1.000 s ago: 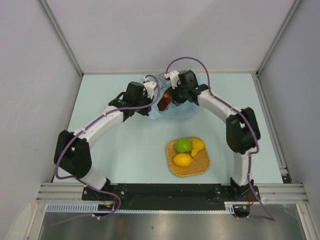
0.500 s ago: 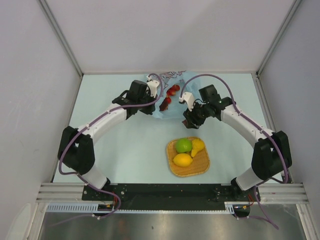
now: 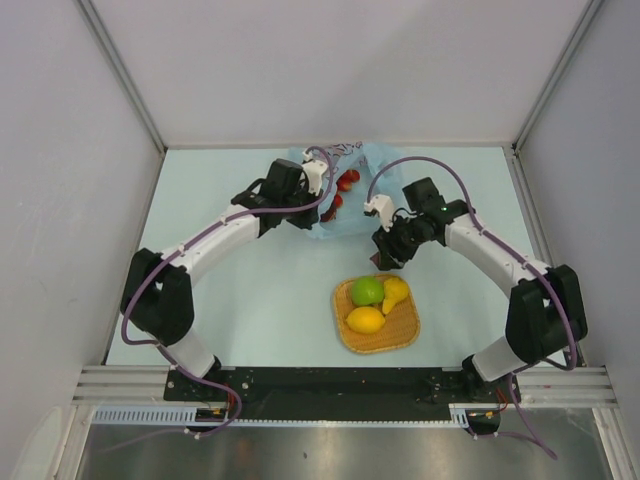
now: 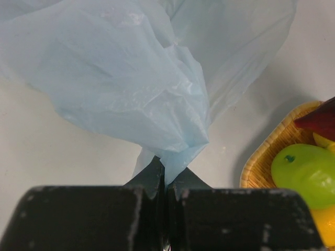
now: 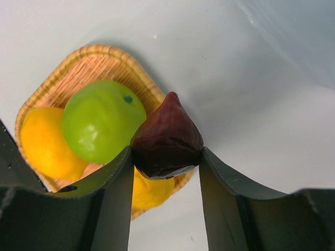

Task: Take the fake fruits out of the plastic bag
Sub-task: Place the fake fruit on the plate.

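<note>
Now pinching a gathered fold of the limp, crinkly plastic bag (image 4: pixel 131 78) with the left tool (image 4: pixel 166 175) at the tabletop's (image 3: pixel 250 300) far side; grasping the dark red fruit (image 5: pixel 167 133) across its belly in the right tool (image 5: pixel 166 154) near the woven tray (image 5: pixel 89 60). Likely light, hard, slick.

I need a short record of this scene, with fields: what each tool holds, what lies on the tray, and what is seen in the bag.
left tool: shut on a fold of the plastic bag
right tool: shut on the dark red fruit, by the far edge of the tray
on tray: green fruit, lemon, yellow pear-like fruit
in bag: small red fruits at its mouth
</note>
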You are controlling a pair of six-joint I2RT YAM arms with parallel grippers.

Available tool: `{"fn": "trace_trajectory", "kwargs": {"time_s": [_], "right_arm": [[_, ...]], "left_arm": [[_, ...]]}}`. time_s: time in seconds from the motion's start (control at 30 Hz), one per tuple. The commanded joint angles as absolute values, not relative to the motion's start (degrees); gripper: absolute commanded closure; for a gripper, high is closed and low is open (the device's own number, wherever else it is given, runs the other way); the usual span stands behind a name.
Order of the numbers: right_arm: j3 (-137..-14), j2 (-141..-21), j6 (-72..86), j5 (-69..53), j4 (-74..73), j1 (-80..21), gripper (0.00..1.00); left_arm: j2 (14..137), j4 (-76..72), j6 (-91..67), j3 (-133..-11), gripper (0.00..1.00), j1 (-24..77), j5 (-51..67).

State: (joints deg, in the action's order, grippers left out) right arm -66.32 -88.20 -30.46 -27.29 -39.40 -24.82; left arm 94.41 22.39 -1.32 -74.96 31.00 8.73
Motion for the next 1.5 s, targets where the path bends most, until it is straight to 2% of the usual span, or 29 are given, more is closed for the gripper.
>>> {"fn": "trace_trajectory", "kwargs": {"time_s": [0.0, 0.13, 0.33, 0.47, 0.73, 0.83, 0.93, 0.97, 1.07, 1.3, 1.4, 1.43, 1.47], "right_arm": [[-66.1, -78.08, -36.09, -32.67, -47.62, -21.63, 0.7], [-61.81, -70.17, -50.6, -33.4, -57.73, -22.14, 0.69], [-56.43, -67.67, -66.86, -31.29, -66.35, -24.96, 0.69], [-55.81, -71.44, -70.48, -31.55, -67.24, -26.8, 0.69], [-55.46, -77.6, -67.51, -30.41, -63.64, -29.09, 0.58], [-55.37, -79.36, -63.46, -28.66, -61.7, -30.23, 0.47], [-55.28, -79.72, -63.2, -28.3, -61.26, -30.85, 0.24], [-55.28, -79.63, -63.37, -27.87, -61.26, -30.94, 0.11], [-55.37, -78.58, -62.23, -26.72, -61.0, -31.11, 0.1], [-61.69, -70.76, -60.48, -23.56, -64.43, -29.1, 0.19], [-66.35, -70.57, -55.04, -23.55, -60.23, -26.38, 0.26], [-67.4, -70.92, -51.02, -24.51, -58.03, -25.76, 0.35], [-68.72, -71.88, -47.84, -24.87, -55.05, -24.79, 0.4]], "left_arm": [[92.2, 22.32, -0.09, -75.85, 1.0, 31.55, 8.61], [92.55, 22.32, -0.26, -75.06, 1.0, 31.64, 9.31], [94.92, 22.59, -0.79, -76.9, 1.0, 31.9, 10.63], [96.33, 23.03, -1.05, -78.92, 1.0, 32.34, 11.34], [96.42, 23.47, -1.32, -78.05, 1.0, 33.31, 12.04], [96.33, 23.64, -1.14, -78.05, 1.0, 33.84, 12.21], [96.42, 23.64, -1.23, -77.96, 1.0, 34.01, 12.57], [96.5, 23.56, -1.23, -78.05, 1.0, 34.01, 12.74], [96.68, 23.82, -1.23, -78.4, 1.0, 34.01, 12.83], [95.28, 24.87, 2.0, -79.36, 1.0, 34.01, 12.74], [95.1, 27.24, 8.32, -82.42, 1.0, 33.93, 14.86], [95.1, 27.77, 9.39, -83.4, 1.0, 33.93, 14.51], [95.18, 28.64, 10.27, -84.19, 1.0, 33.84, 13.98]]}}
